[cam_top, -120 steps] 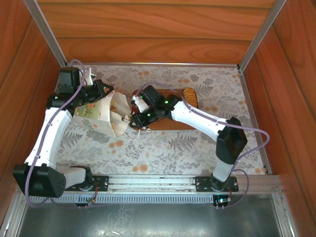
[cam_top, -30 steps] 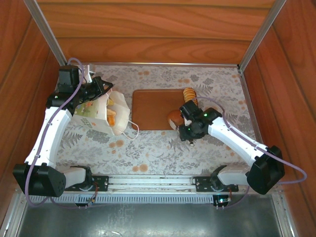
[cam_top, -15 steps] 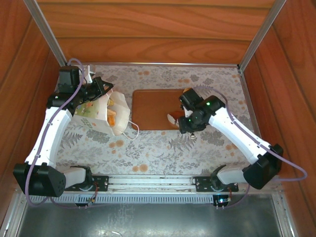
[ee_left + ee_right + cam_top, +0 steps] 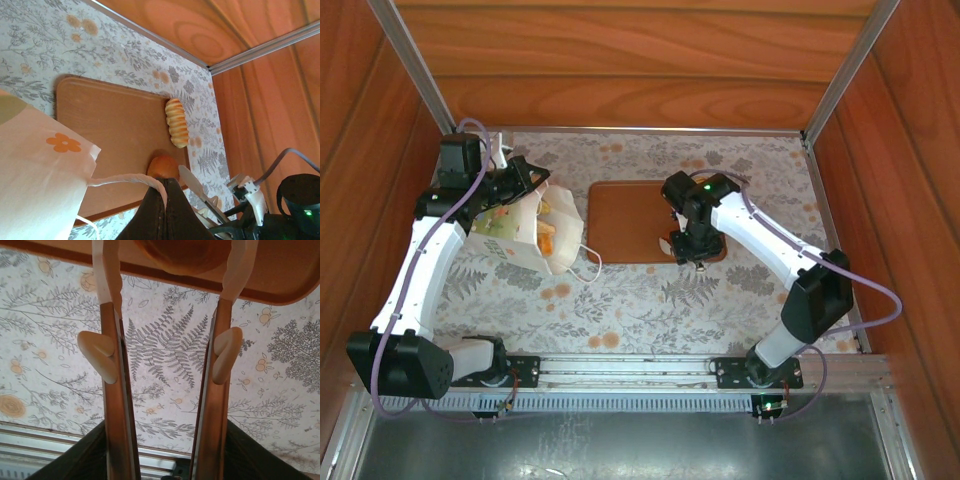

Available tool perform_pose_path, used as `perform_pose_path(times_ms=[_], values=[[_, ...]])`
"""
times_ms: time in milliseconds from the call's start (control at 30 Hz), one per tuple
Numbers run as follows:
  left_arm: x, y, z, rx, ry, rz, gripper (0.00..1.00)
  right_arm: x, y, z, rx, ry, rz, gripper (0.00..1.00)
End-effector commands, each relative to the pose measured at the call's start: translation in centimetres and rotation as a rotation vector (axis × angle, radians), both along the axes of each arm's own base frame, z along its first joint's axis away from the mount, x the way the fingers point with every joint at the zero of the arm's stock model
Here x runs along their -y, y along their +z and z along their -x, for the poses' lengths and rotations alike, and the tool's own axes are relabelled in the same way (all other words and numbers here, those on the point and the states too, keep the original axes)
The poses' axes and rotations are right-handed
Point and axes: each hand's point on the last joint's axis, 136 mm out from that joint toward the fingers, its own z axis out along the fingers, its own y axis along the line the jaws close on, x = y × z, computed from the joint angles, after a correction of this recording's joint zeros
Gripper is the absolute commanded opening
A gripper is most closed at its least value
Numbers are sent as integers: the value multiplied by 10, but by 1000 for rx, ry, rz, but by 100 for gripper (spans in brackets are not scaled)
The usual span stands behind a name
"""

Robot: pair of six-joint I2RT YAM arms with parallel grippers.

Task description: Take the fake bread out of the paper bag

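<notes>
Two breads are out on the board (image 4: 625, 215), a ridged loaf (image 4: 177, 123) and a bun (image 4: 163, 167) between the right gripper's (image 4: 172, 260) parted fingers at its 4 o'clock corner, while the left gripper (image 4: 162, 200), pinched shut on a cord handle (image 4: 125, 178), holds the bag (image 4: 525, 232) at 9 o'clock with more inside.

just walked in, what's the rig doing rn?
It is unloading fake bread from a paper bag. The left pincer is shut on the bag's cord handle, keeping the bag on its side with its mouth facing the brown board. The right pincer sits at the board's near edge, fingers either side of a round bun; contact is unclear. A ridged loaf already lies on the board, and at least one pastry shows inside the bag.
</notes>
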Motion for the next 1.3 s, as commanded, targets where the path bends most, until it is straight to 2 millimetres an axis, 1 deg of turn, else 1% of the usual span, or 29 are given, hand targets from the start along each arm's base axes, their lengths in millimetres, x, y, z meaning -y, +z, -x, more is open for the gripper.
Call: perform_pose_path(times_ms=[0,67,200,300,400,667,800,1067,1267], values=[[4,11,2,50,-24,13,0,13,6,4,-13,-14,47,49],[3,10,2,50,-22,12,0,20,7,6,-3,-28,57,48],[3,9,2,44,-23,14,0,40,11,10,13,-72,86,47],[4,9,1,43,-23,14,0,55,9,12,11,-101,108,47],[4,8,0,39,-25,16,0,65,6,10,10,-121,120,48],[4,8,-1,37,-24,18,0,67,4,-2,19,-122,114,49],[4,8,0,37,-24,17,0,63,6,-5,26,-108,90,51],[4,6,-2,30,-23,19,0,63,0,-9,35,-104,76,49],[4,5,-2,30,-21,14,0,63,1,-14,67,-105,70,49]])
